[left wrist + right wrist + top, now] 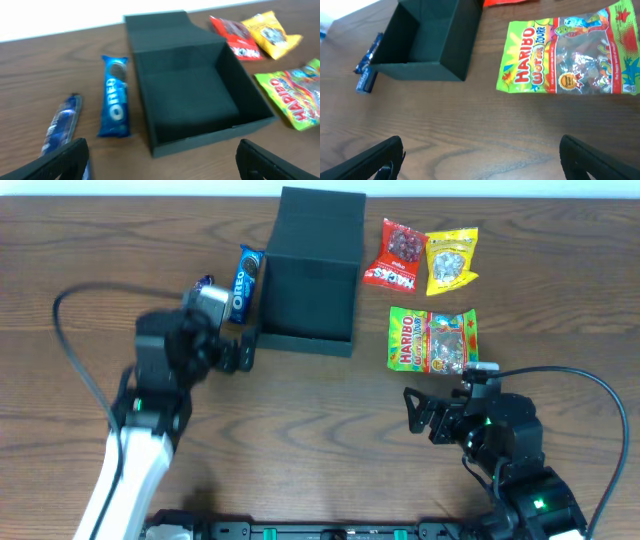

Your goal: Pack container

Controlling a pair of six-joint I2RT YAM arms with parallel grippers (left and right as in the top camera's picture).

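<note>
Container (305, 343) sits top centre of the table (320, 450), lid flipped up, inside empty. Small blue packet (205, 282), text unreadable. Left claw (238, 352) spread wide, holding nothing, near the box's front left corner. Blue OREO pack (245, 283) beside its left wall. Right of it: red packet (397, 256), yellow packet (452, 262), green HARIBO Worms Zourr bag (432, 340). Right claw (425, 415) wide, empty, below that bag.
</note>
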